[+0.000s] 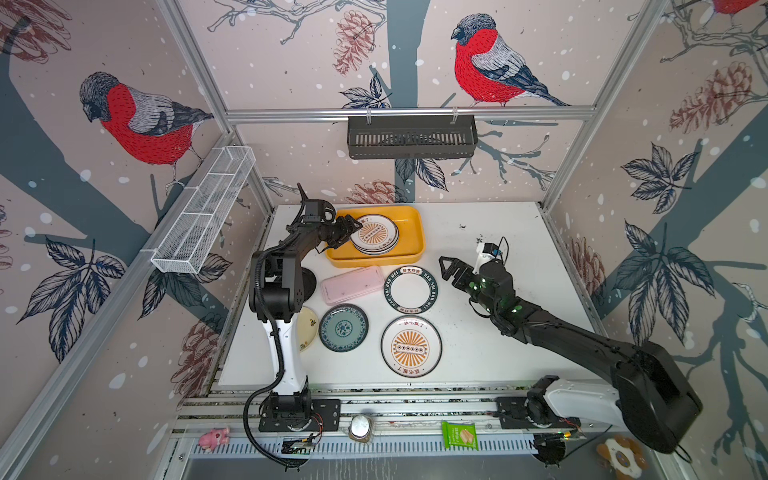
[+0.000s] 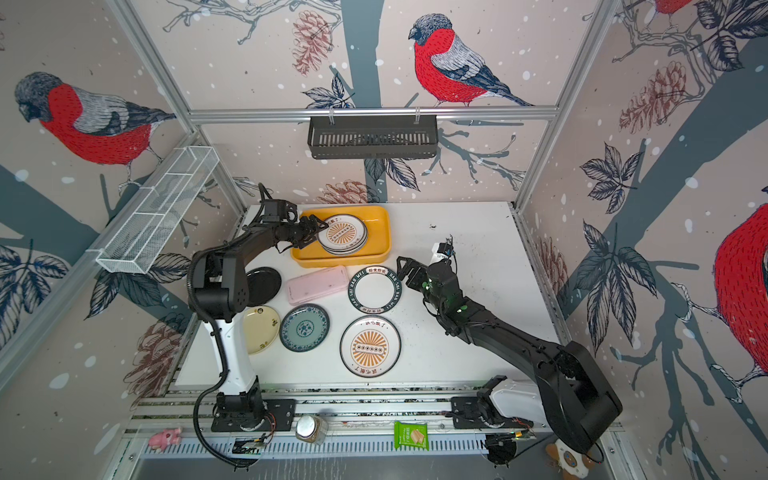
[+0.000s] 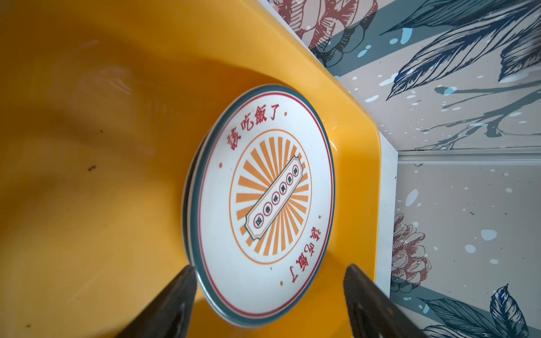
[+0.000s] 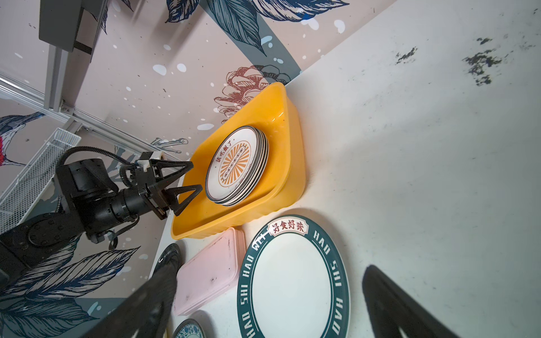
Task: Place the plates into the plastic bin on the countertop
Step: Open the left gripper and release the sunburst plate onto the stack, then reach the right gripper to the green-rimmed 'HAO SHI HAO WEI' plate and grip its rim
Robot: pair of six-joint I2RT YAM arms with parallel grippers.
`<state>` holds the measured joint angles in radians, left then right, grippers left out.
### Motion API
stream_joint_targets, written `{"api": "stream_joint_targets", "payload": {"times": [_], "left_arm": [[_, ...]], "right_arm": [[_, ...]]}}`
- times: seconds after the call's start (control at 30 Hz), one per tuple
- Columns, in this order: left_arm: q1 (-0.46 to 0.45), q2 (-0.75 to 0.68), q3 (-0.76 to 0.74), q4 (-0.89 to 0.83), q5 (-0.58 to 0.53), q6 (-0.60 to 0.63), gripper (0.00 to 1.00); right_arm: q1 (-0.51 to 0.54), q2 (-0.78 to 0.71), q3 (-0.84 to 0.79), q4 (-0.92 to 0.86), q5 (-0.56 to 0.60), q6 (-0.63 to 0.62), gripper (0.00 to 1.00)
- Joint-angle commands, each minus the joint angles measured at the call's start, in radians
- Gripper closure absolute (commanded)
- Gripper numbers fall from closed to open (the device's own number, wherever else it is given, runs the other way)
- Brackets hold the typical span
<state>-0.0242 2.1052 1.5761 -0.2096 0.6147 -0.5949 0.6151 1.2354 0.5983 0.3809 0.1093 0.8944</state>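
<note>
In the plastic bin (image 1: pixel 412 232) at the counter's (image 1: pixel 498 332) far left a stack of plates (image 1: pixel 374 235) lies flat, the left hand (image 1: pixel 351 233) released beside it, the right hand (image 1: pixel 444 269) open and empty, and five wait outside: lettered plate (image 1: pixel 410 289), sunburst plate (image 1: pixel 411 347), teal plate (image 1: pixel 343 327), cream plate (image 2: pixel 261 329), black plate (image 2: pixel 264 286).

The green-rimmed plate (image 4: pixel 293 281) reads "HAO SHI HAO WEI" — plus 好食好味 in red. The topmost stacked sunburst plate (image 3: pixel 265 202) says 該吃飯了 — twice.

We see the plate stack (image 1: pixel 375 238) in the yellow bin (image 1: pixel 415 226) on the bench (image 1: pixel 478 332), just beside the jaws of the left gripper (image 1: pixel 352 230).
</note>
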Motion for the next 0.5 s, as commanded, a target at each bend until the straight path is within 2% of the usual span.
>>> {"api": "stream_joint_targets", "payload": {"times": [0.0, 0.3, 0.4, 0.47], "left_arm": [[0.001, -0.050, -0.031, -0.066, -0.033, 0.084, 0.19], [-0.008, -0.351, -0.261, 0.029, -0.015, 0.125, 0.11], [-0.034, -0.469, -0.310, 0.047, -0.036, 0.166, 0.04], [-0.062, -0.542, -0.337, 0.053, -0.057, 0.202, 0.04]], "right_arm": [[0.001, 0.014, 0.012, 0.038, -0.009, 0.009, 0.00], [-0.006, 0.109, 0.051, 0.036, -0.065, 0.009, 0.00], [-0.020, 0.132, 0.070, -0.013, -0.074, 0.015, 0.00], [-0.035, 0.141, 0.072, -0.030, -0.098, 0.018, 0.00]]}}
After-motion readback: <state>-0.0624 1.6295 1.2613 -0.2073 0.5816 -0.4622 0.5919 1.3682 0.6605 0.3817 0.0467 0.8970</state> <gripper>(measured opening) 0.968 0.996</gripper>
